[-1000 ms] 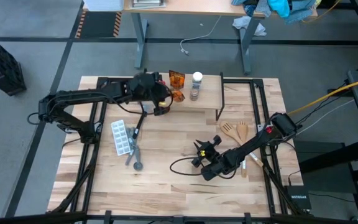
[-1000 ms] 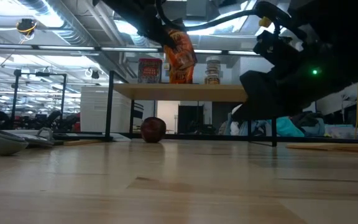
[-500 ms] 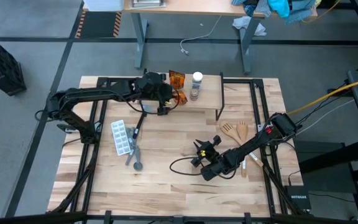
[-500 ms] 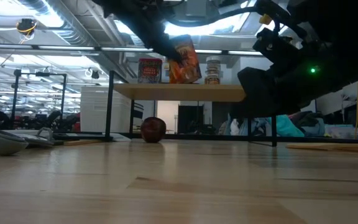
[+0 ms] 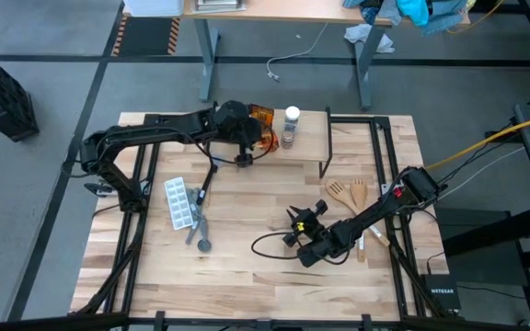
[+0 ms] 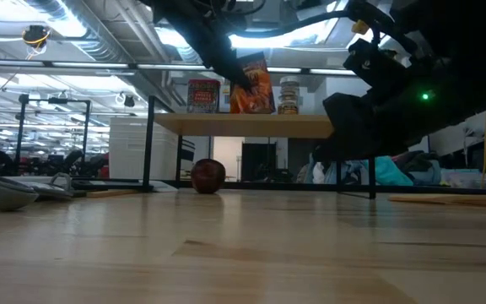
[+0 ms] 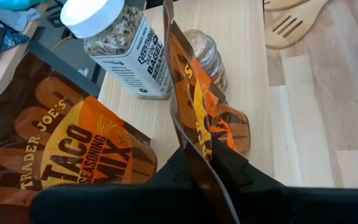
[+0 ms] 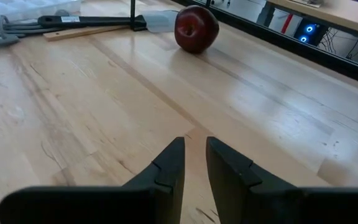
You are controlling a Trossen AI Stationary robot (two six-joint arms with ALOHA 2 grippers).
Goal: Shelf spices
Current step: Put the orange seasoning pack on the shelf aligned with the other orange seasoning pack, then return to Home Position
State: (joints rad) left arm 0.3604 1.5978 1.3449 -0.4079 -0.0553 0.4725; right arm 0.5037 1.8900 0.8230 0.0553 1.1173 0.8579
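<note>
Left gripper over shelf left end, fingers pinched tight on upright orange seasoning packet. Second taco seasoning packet beside it; white-capped jar, brown-capped jar just right. Right gripper low over table, slightly parted, holding nothing; apple ahead.

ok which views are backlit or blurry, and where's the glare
Low view: backlit by bright ceiling lights, so the left gripper and the arms read as near silhouettes; the seasoning packet on the shelf stays legible. Right wrist view: soft sheen on the table beside the apple. Left wrist view: close fingers blurred, jar label sharp.
</note>
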